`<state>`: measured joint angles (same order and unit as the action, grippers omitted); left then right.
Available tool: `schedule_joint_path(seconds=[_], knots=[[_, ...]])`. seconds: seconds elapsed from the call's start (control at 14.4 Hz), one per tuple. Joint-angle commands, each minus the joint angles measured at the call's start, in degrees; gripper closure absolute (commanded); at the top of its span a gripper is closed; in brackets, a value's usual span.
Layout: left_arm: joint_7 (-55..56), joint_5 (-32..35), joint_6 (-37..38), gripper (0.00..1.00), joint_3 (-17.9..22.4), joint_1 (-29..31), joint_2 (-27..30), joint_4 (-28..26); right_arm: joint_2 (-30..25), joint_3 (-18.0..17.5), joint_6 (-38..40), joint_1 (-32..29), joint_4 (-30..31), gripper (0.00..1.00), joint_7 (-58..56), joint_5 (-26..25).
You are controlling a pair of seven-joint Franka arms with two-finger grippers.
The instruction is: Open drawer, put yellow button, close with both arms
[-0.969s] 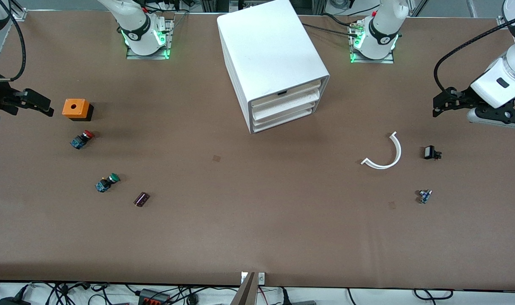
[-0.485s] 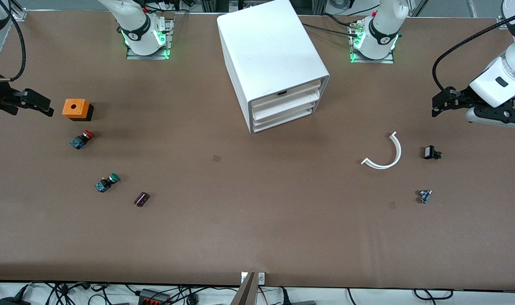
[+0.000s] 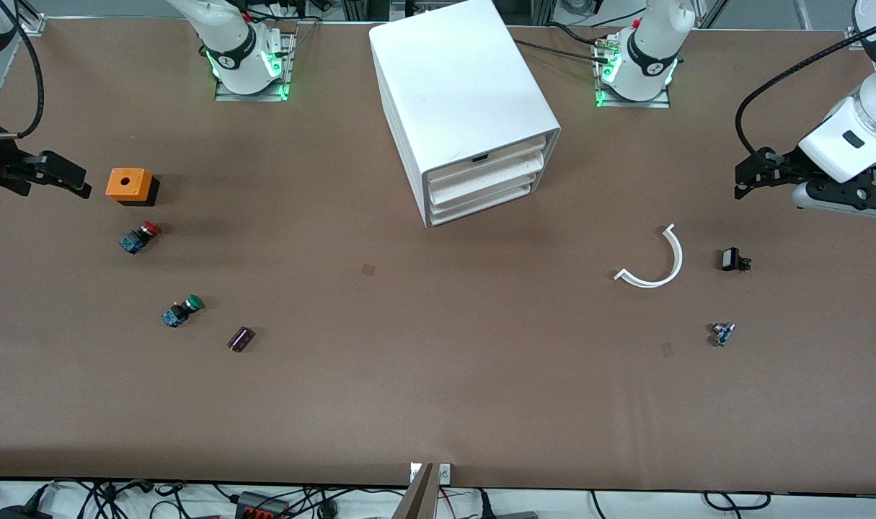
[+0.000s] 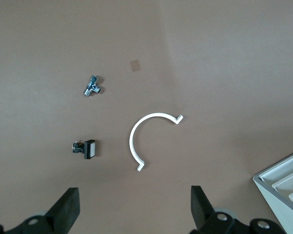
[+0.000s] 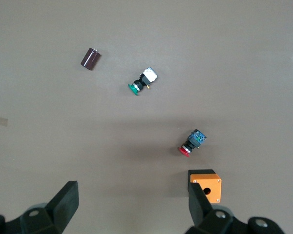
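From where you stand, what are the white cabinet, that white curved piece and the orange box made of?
The cabinet looks like matte white plastic, with smooth rounded corners. The curved piece seems thin, rigid white plastic. The orange box looks like molded plastic on a black base, though painted metal is possible.

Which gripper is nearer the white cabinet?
Left. The left gripper hangs toward its own end of the table, closer to the cabinet; the right gripper hangs by the orange box.

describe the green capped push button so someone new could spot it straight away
Start at the orange box near the right arm's end of the table. Nearer the front camera lies the red-capped button, and nearer still the green-capped button, beside a dark maroon cylinder. Its green round cap sets it apart.
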<state>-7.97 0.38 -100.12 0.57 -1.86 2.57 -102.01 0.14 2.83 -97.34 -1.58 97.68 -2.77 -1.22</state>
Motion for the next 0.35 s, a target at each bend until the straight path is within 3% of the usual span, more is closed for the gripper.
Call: schedule_joint_path(seconds=[0.0, 0.28], knots=[[0.3, 0.8, 1.3, 0.0, -0.1, -0.1, 0.0, 1.0, -1.7, -0.1, -0.5, -0.1, 1.7, 0.0, -0.1, -0.8], [0.3, 0.8, 1.4, 0.0, -0.1, -0.1, -0.1, 1.0, -1.7, -0.1, -0.7, 0.0, 1.7, 0.0, -0.2, -0.8]])
